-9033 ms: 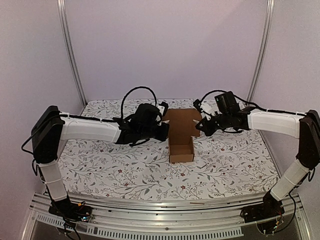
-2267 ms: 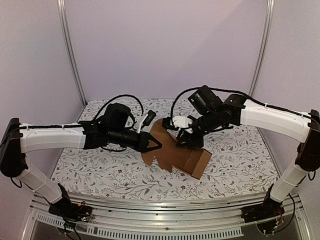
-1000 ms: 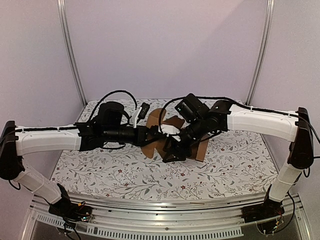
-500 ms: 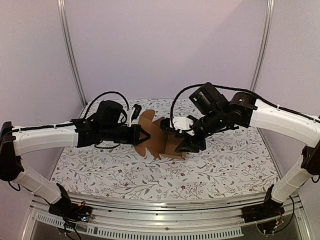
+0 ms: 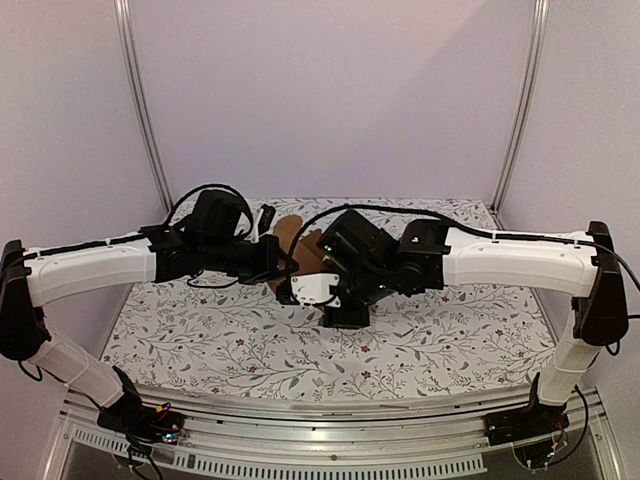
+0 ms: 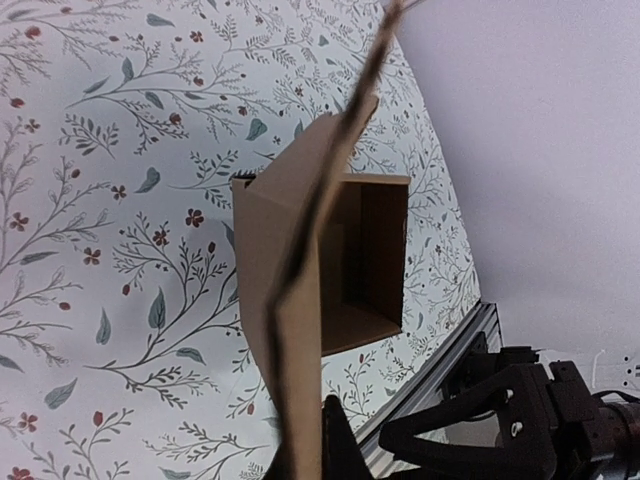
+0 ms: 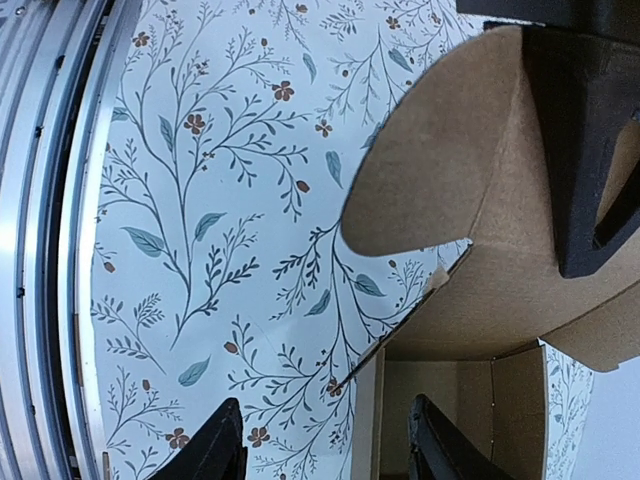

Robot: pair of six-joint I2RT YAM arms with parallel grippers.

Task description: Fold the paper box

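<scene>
Lilac walls point(image 5: 330, 100) and the two aluminium posts point(image 5: 140, 110) look the same as 9 s back. So do the floral tablecloth point(image 5: 200, 330), white w/ grey-green sprigs and small red flowers, and the metal rail point(image 5: 330, 445) along the near edge.

Right arm point(image 5: 510, 262) has changed most. Half a sec ago its wrist sat up and to the right of the carton. Now it's swung lower and left across the middle, hiding most of the cardboard from the top cam. Left arm point(image 5: 90, 270) reaches in from the left approx as before.

Paper box point(image 6: 300, 260): brown cardboard, part-folded, mid-table towards the back, between the two wrists. 9 s ago it lay on the cloth w/ the tray open upward. Now it's tipped up, w/ the open cavity facing sideways in the left wrist cam and a rounded flap point(image 7: 430, 170) sticking out. Can't tell if any corner touches the cloth.

Left gripper point(image 6: 305, 455): clenched on the edge of a box flap, cardboard running straight into it. Right wrist cam shows the same grip, black fingers over the flap.

Right gripper point(image 7: 325, 455): fingers point(image 7: 215, 450) spread apart, a box wall edge seen between them, no pinch visible.
</scene>
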